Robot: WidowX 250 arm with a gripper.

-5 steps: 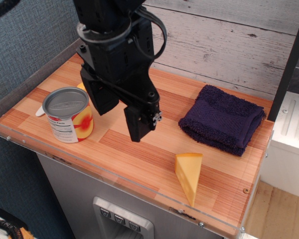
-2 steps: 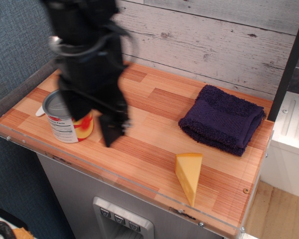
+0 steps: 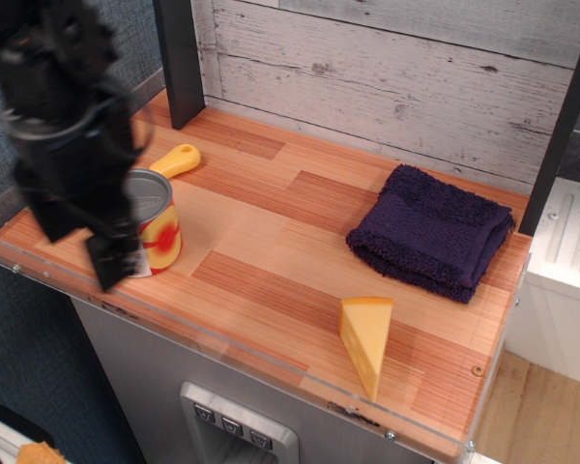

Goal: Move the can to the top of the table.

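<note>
The can (image 3: 159, 224), with a grey metal lid and a yellow, red and white label, stands upright near the front left corner of the striped wood table (image 3: 300, 217). My black gripper (image 3: 82, 246) is motion-blurred at the table's left edge, in front of the can, and hides its left half. Its two fingers hang down and stand apart, the right one (image 3: 111, 266) overlapping the can's label. Nothing is held between them.
A yellow handle (image 3: 179, 159) lies just behind the can. A folded dark purple towel (image 3: 430, 232) lies at the right. A cheese wedge (image 3: 367, 338) sits near the front edge. A dark post (image 3: 179, 58) stands at the back left. A clear acrylic rim (image 3: 271, 353) lines the front.
My gripper has swept left from the middle of the table, across the can, to the left edge. The can has not moved. The yellow handle and the dark post are now uncovered.
</note>
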